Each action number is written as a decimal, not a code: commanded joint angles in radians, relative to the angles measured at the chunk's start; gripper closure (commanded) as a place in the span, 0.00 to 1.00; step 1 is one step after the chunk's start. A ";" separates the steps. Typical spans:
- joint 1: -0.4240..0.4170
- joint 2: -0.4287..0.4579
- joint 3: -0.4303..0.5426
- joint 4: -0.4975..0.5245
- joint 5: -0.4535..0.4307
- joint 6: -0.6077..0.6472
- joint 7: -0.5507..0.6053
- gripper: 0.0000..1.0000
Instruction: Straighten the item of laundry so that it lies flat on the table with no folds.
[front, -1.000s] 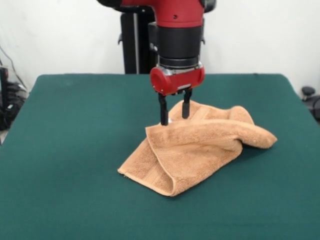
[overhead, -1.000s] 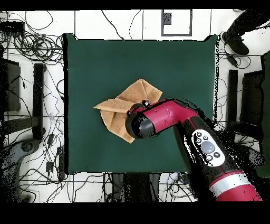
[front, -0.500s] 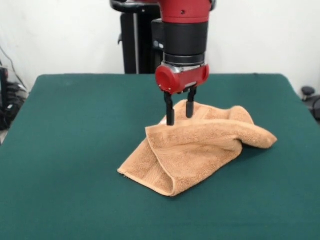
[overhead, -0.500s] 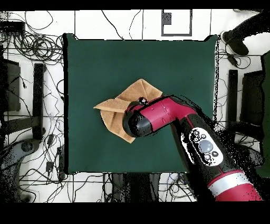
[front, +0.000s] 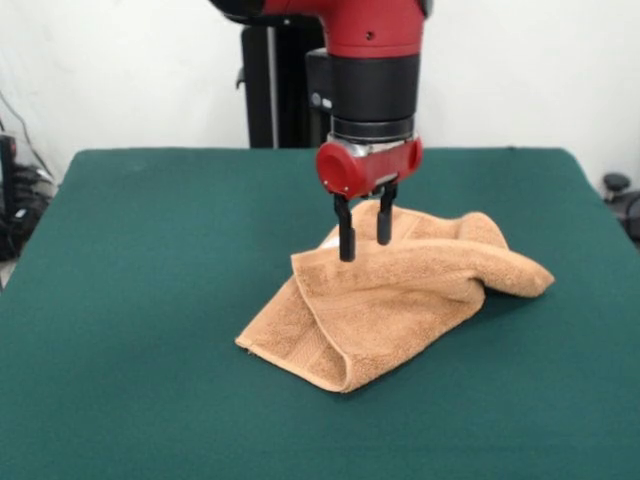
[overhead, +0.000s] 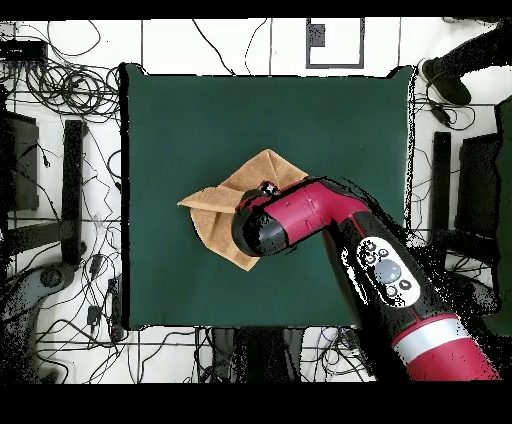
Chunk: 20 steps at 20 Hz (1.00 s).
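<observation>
My gripper (front: 361, 243) hangs with fingers apart over the folded towel (front: 390, 300) mid-table (front: 150, 300). Pinching several layers would, I judge, drag the bundle instead of unfolding it.

Towel (front: 400, 300): tan-orange terry, plain, one woven band of the same colour along its lower folded edge. Table (front: 150, 300) under the towel: dark green cloth, unpatterned. My arm (front: 368, 60) above the towel: red shell over a black wrist collar, with a red head. My gripper (front: 366, 244) at the towel's upper fold: two black fingers. Wall behind the table: plain white.
</observation>
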<state>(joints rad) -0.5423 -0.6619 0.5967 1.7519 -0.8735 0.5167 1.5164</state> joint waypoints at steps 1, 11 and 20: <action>0.016 0.097 0.075 -0.025 -0.072 0.068 -0.280 0.00; -0.035 0.140 0.090 -0.020 -0.008 0.145 -0.292 0.00; -0.083 0.205 0.097 -0.036 -0.012 0.185 -0.326 0.00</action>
<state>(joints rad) -0.6216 -0.5196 0.6213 1.7474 -0.8664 0.6046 1.5162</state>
